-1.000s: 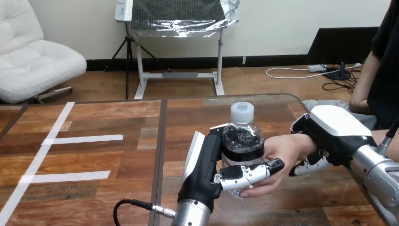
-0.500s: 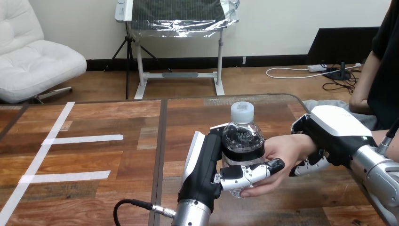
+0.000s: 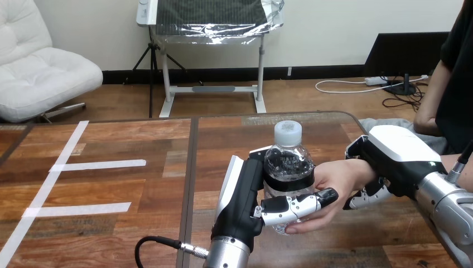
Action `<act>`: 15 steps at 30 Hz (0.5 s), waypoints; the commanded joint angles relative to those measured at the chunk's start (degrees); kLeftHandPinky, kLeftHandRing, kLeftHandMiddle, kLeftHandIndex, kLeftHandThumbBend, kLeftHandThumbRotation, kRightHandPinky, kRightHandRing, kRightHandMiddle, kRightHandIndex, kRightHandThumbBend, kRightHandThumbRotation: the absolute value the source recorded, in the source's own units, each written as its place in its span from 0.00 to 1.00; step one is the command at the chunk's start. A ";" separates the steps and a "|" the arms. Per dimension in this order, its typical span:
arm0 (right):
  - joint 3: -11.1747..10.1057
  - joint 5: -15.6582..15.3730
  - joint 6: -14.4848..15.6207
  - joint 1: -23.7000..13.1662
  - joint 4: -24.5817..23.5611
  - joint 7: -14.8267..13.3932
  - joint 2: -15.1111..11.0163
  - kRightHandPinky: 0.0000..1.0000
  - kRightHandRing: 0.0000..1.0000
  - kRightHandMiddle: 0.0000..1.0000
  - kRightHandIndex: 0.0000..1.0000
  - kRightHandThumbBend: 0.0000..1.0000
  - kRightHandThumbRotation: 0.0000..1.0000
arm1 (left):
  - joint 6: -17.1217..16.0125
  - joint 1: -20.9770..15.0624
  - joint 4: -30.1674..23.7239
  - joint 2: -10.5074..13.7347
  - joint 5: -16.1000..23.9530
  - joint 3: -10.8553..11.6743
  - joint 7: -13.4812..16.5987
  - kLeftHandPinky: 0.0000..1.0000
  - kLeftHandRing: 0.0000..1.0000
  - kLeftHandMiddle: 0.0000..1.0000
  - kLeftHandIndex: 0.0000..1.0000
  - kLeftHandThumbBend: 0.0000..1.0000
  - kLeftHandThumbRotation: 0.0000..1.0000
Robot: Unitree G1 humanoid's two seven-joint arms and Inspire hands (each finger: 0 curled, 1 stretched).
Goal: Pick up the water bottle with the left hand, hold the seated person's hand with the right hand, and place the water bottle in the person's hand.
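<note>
Over wooden table (image 3: 139, 190), right half: clear plastic white-capped water bottle (image 3: 287, 162), upright in the person's hand (image 3: 329, 178); my left hand (image 3: 245, 195) curled round it, right hand (image 3: 390, 156) clasping their wrist (image 3: 357, 167). Risk: early release, before their fingers close, topples it.

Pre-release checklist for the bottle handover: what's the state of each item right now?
1. Left robot hand gripping the bottle: fingers and thumb curled round it. ok
2. Bottle upright, cap on. ok
3. Right robot hand on the person's wrist: fingers curled under it. ok
4. Person's hand at the bottle: palm against its right side, fingers across its lower front. ok
5. Person's grip firm enough to take the weight: cannot tell, partly hidden behind the left robot hand.
</note>
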 commanded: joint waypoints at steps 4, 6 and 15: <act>-2.69 -0.66 2.51 -2.21 1.20 -1.32 -1.80 0.21 0.26 0.33 0.36 0.76 0.00 | -2.89 -4.73 -0.46 -8.29 -0.09 -1.65 -0.18 0.33 0.38 0.42 0.43 0.66 0.00; -2.68 -0.75 2.32 -2.23 1.33 -1.59 -1.74 0.21 0.26 0.33 0.36 0.76 0.00 | -2.83 -4.71 -0.51 -8.26 -0.08 -1.64 -0.19 0.33 0.38 0.42 0.43 0.66 0.00; -3.00 -0.12 2.78 -2.29 1.11 -0.72 -1.30 0.20 0.26 0.32 0.37 0.76 0.00 | -3.25 -4.74 -0.50 -7.98 0.47 -1.58 0.13 0.33 0.38 0.43 0.43 0.66 0.00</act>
